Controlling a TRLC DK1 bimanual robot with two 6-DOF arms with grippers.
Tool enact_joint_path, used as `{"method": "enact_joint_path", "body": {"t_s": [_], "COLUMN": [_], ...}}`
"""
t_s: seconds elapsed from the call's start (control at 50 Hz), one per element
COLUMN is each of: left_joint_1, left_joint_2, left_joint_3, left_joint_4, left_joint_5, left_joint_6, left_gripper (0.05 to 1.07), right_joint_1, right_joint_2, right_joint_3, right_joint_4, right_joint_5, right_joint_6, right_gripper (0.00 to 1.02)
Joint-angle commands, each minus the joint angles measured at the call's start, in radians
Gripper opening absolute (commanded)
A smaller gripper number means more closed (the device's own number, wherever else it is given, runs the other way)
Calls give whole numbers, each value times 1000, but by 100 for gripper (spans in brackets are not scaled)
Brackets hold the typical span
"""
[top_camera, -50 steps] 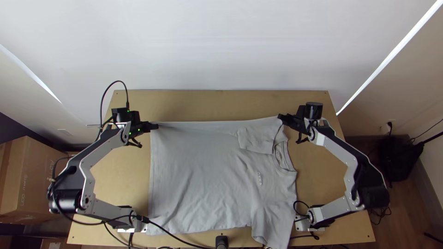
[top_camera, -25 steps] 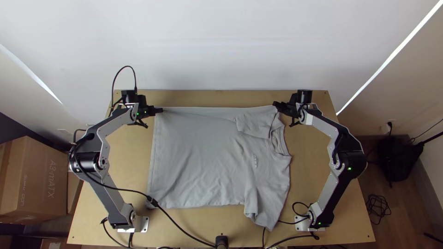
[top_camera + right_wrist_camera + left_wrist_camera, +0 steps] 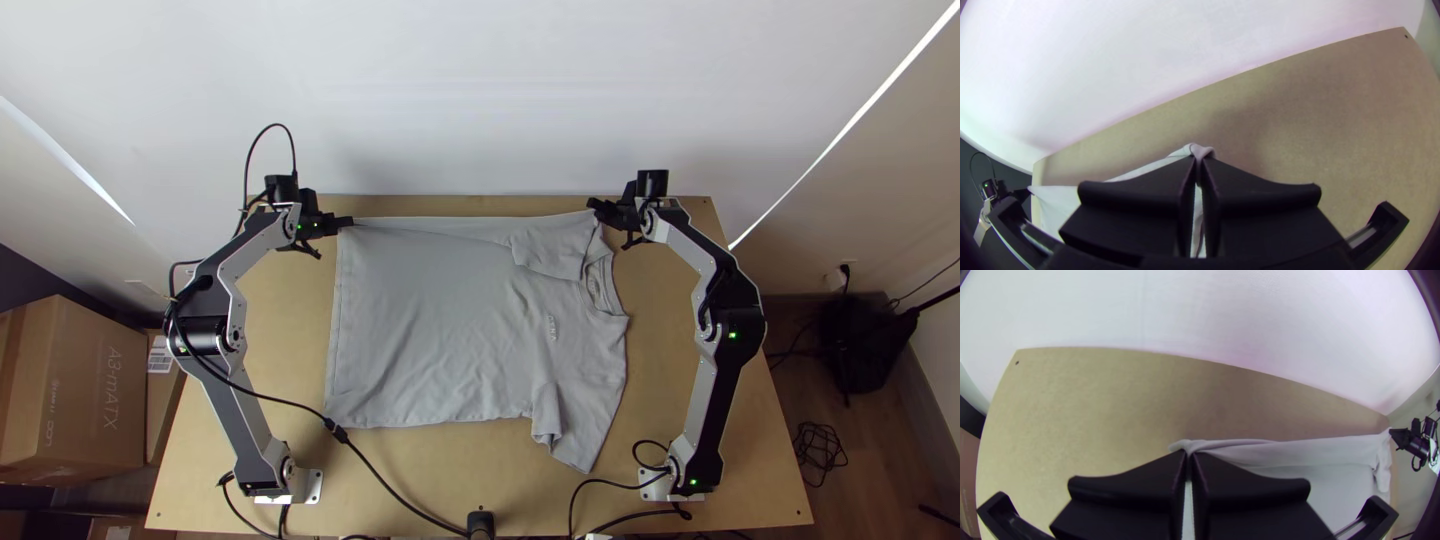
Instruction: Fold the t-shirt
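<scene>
Two grippers, left and right, pinch the t-shirt's far corners.

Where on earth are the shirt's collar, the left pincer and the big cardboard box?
Collar (image 3: 604, 284): top view, inside the neck opening.
Left pincer (image 3: 1189, 454): left wrist view, midway between its fingertips, where they meet on the cloth.
Box (image 3: 88, 350): top view, on its side wall.

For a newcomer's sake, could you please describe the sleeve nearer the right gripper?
On the wooden table lies a grey t-shirt. Beside its neckline, near the right gripper, this sleeve lies inward over the shirt; the other sleeve points outward.
</scene>
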State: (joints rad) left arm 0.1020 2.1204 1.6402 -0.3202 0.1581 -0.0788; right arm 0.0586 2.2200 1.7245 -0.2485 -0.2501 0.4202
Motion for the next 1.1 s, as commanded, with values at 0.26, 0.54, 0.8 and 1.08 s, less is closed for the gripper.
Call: {"method": "enact_joint_path", "body": {"t_s": [0.26,0.54,0.8,1.08], "left_joint_1": [18,27,36,47], "left_joint_2": [-19,-108,-217,-307], "left_joint_3": [70,-39,-192,-306], "left_joint_4": [-198,-194,-145,-112], "left_joint_5": [89,115,133,136], "left_joint_6": [-45,-45,-45,-35], "left_gripper": [8,8,8,8], "right_joint_1": [-23,-14,-16,-17], "right_joint_2": [-36,-135,-241,-367], "right_joint_3": [73,-20,-144,-310], "right_joint_4": [-124,-149,-149,-147], "right_joint_5": [32,32,32,34], "right_joint_6": [34,28,14,-18], "right_gripper": [2,2,2,2]}}
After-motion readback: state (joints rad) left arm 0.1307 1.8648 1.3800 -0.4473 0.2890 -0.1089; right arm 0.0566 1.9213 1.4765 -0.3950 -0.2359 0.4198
